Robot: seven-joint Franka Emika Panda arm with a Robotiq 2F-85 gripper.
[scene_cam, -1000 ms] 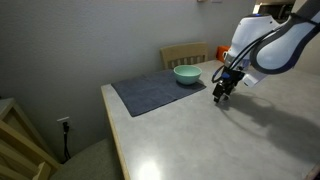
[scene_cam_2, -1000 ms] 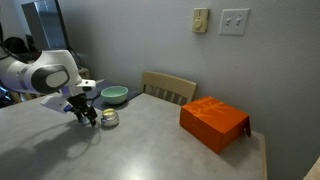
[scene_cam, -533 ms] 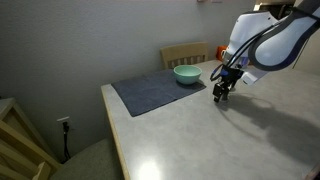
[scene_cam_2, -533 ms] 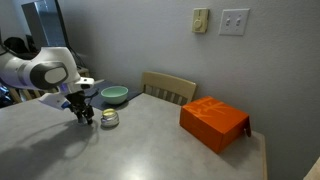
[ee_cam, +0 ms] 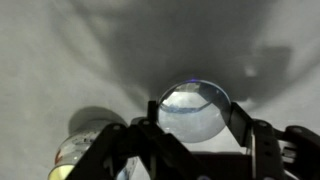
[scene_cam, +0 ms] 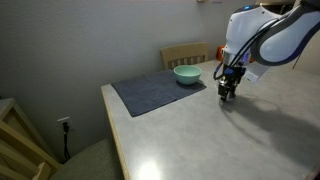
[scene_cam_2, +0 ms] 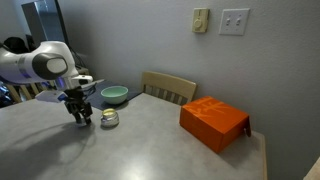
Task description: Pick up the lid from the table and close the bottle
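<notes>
In the wrist view the lid [ee_cam: 192, 108], a round greyish see-through cap, sits between my gripper's [ee_cam: 195, 114] two dark fingers, which are shut on its sides. The bottle [ee_cam: 82, 150], squat clear glass with a pale yellow top, stands at the lower left of that view, beside the gripper and apart from it. In an exterior view the gripper [scene_cam_2: 80, 117] hangs just above the table, left of the bottle [scene_cam_2: 110, 119]. From the opposite side the gripper [scene_cam: 227, 94] points down near the table's far side, and the bottle is hidden there.
A teal bowl [scene_cam_2: 115, 95] stands behind the bottle, at the edge of a dark grey mat [scene_cam: 155, 92]. An orange box [scene_cam_2: 213, 123] lies on the table [scene_cam_2: 150, 150] to the right. A wooden chair [scene_cam_2: 168, 88] stands against the wall behind the table.
The gripper's fingers have shut on the lid. The arm has risen slightly and shifted a little away from the bottle.
</notes>
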